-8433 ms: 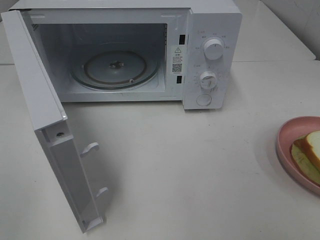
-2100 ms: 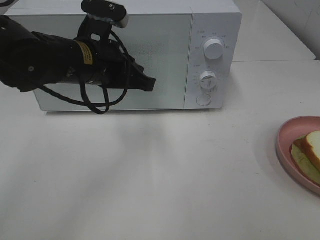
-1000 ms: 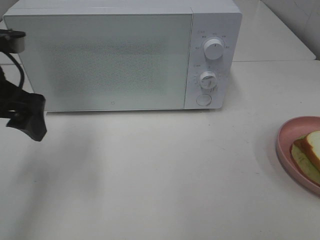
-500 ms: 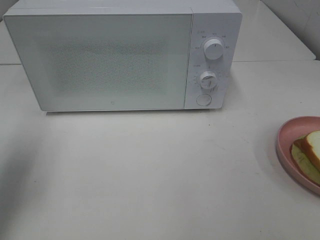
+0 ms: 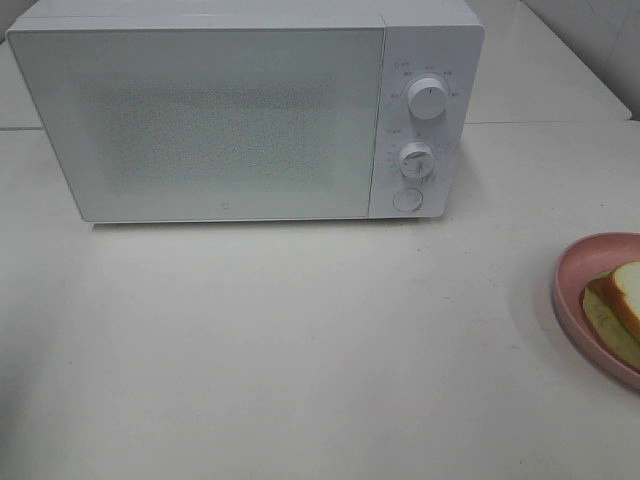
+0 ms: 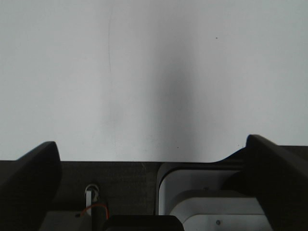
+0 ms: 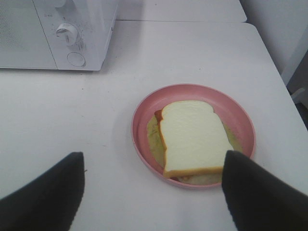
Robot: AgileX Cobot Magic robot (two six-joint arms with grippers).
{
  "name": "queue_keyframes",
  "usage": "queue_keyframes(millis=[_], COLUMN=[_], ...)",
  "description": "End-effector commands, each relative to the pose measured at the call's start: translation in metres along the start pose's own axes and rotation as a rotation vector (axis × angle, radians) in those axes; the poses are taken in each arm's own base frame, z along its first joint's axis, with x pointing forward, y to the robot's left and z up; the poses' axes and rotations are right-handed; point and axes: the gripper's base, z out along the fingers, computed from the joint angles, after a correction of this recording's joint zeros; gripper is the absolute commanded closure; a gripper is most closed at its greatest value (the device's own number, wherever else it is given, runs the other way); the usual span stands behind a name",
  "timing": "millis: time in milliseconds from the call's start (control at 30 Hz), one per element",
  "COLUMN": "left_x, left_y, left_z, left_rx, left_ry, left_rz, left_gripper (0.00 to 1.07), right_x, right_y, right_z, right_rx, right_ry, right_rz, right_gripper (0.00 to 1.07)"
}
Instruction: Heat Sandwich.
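Meanwhile, Sandwich Waited Outside a Closed Microwave

Seen from above, the white microwave (image 5: pixel 245 110) stood at the back of the bench (image 5: pixel 300 350) with its door shut and two round knobs (image 5: pixel 428 98) on its right-hand panel. The sandwich (image 7: pixel 192 137) lay on a round pink plate (image 7: pixel 144 110) at the right edge of the bench, well apart from the microwave. The right claw (image 7: pixel 151 192) hung just above the near rim of the plate, its fingers (image 7: pixel 255 192) spread wide and holding nothing. The left claw (image 6: pixel 154 178) was likewise spread over bare bench, with nothing between its fingers.
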Motion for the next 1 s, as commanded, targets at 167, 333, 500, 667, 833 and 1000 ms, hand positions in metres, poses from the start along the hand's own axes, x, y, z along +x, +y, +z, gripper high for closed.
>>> queue_keyframes(millis=[167, 333, 500, 667, 833, 1000], left_x=[0.042, 0.07, 0.094, 0.109, 0.123, 0.129], left_y=[0.0, 0.001, 0.001, 0.0, -0.001, -0.001], left_z=[-0.026, -0.026, -0.039, -0.047, -0.053, -0.055], left_rx=[0.002, 0.004, 0.005, 0.016, 0.027, 0.034], left_ry=[-0.212, -0.329, -0.516, -0.625, -0.717, -0.762], left_rz=[0.008, 0.012, 0.021, 0.024, 0.027, 0.029], left_gripper=[0.08, 0.08, 0.08, 0.08, 0.08, 0.08], right_x=[0.002, 0.002, 0.002, 0.002, 0.002, 0.002], right_y=[0.0, 0.0, 0.0, 0.0, 0.0, 0.0], right_z=[-0.003, -0.003, -0.003, -0.003, -0.003, -0.003], right_rx=[0.004, 0.004, 0.004, 0.004, 0.004, 0.004], right_ry=[-0.035, -0.035, -0.035, -0.035, -0.035, -0.035], right_rz=[-0.006, -0.006, -0.006, -0.006, -0.006, -0.006], right_gripper=[0.31, 0.31, 0.31, 0.31, 0.31, 0.31])
